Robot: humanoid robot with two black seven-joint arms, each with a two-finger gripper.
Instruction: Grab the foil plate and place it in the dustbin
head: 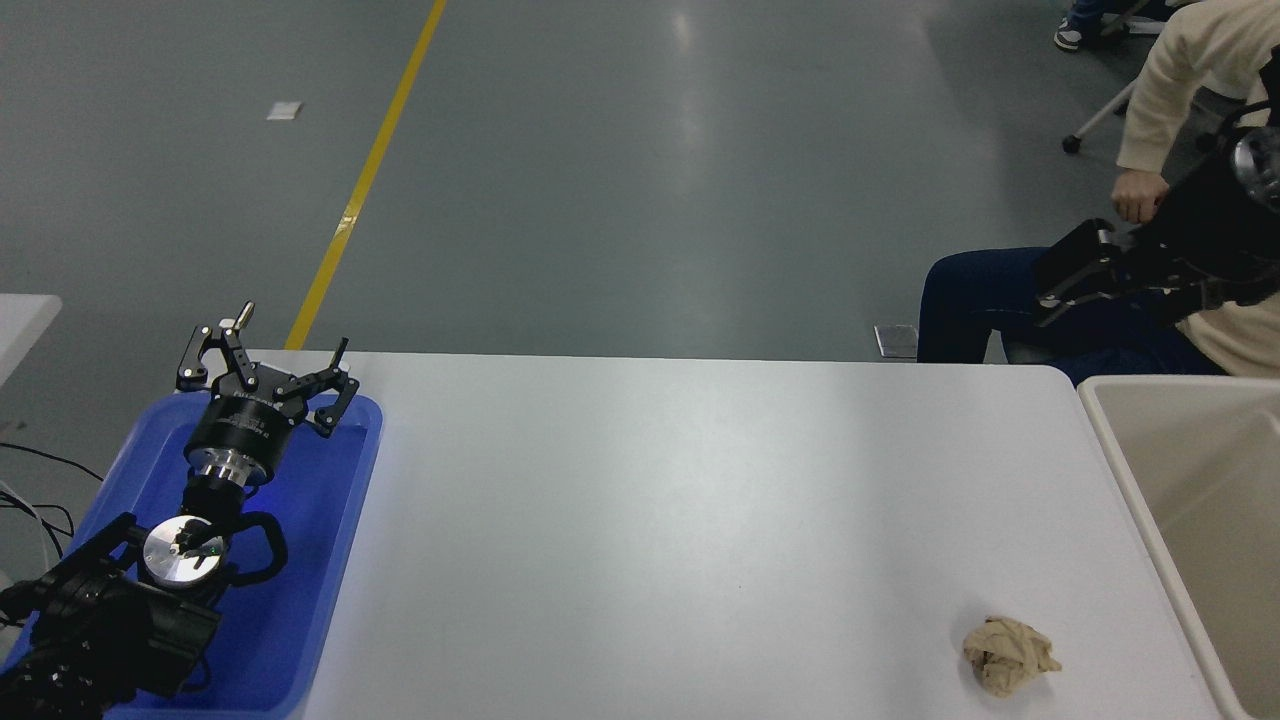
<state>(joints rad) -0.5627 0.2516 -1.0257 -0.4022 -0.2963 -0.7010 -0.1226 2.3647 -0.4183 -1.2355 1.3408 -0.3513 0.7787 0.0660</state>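
White table (700,520) spans most of the view. Cream dustbin (1120,470) stands at its right end, long axis running toward the camera, only the left rim and part of the inner wall in frame; what lies inside cannot be seen. Blue tray (330,560) sits at the left end. Left arm parked over the tray, left gripper (268,362) pointing away, fingers spread and empty. Right arm enters at the upper right edge, raised high beyond the bin; right gripper (1075,275) points nearly straight down, dark against a seated person's (1190,90) legs, so its fingers' state cannot be told. Foil plate not visible anywhere. Beige paper wad (1008,654) lies near the table's front right.
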